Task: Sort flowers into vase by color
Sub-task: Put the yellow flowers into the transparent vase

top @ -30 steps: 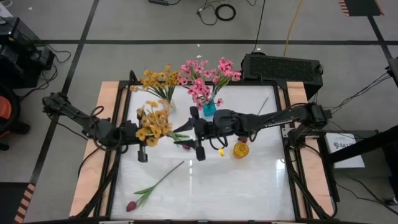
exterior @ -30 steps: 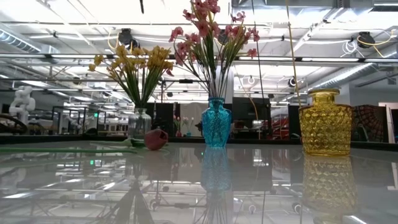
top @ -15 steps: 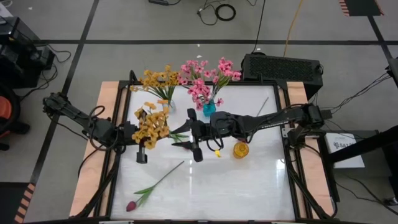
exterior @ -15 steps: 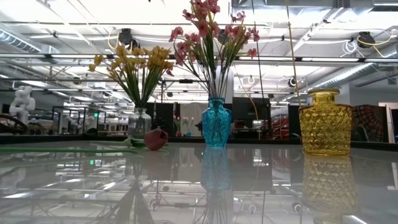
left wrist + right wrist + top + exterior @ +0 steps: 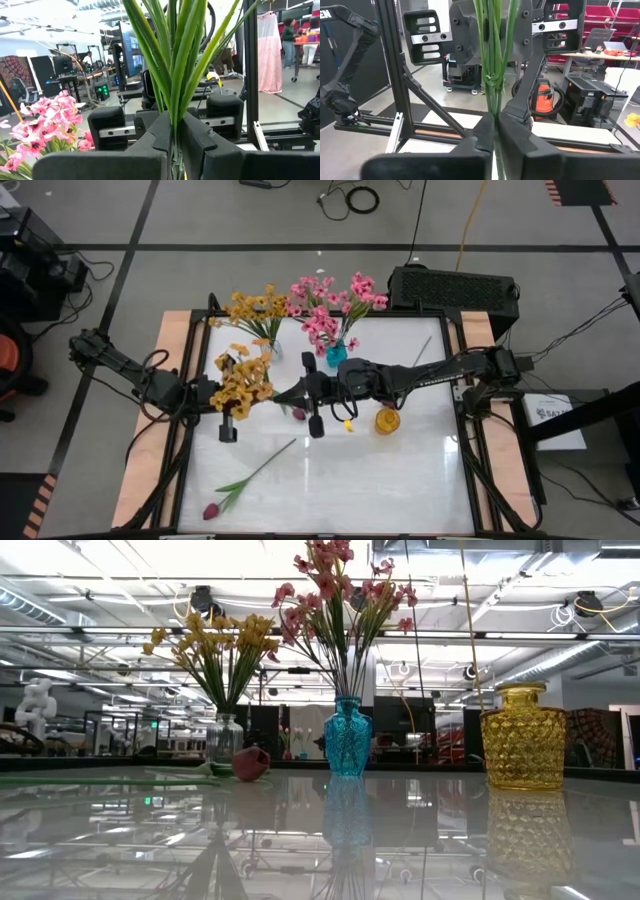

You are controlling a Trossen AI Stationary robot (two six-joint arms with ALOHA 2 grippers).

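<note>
1. Now the right gripper (image 5: 303,392) has its jaws clenched on the green stems of the yellow-orange blossom spray (image 5: 244,380); a second ago it stood half open, near the lower tips of the stems.
2. Meanwhile the left gripper (image 5: 222,398) grasps the same bundle well below the blossoms, its jaws tight on the stems exactly as before, so both arms hold the spray above the white glossy surface (image 5: 400,480) at mid-table.
3. From the right wrist view the dark fingers (image 5: 512,127) pinch the stems (image 5: 492,60), with the left arm's gripper facing them close behind.
4. Since the earlier frame the held spray has shifted slightly toward the table's left side.
5. At the far edge, a clear glass vase (image 5: 224,739) holds yellow-orange flowers (image 5: 215,645).
6. Beside it, a turquoise ribbed glass vase (image 5: 348,738) holds pink blossom clusters (image 5: 335,590).
7. Well apart to the right, an amber diamond-patterned glass vase (image 5: 523,737) stands; no blossoms show above its mouth.
8. On the near left of the surface lies a dark magenta tulip bud with a long green stem and leaves (image 5: 245,480), unchanged.
</note>
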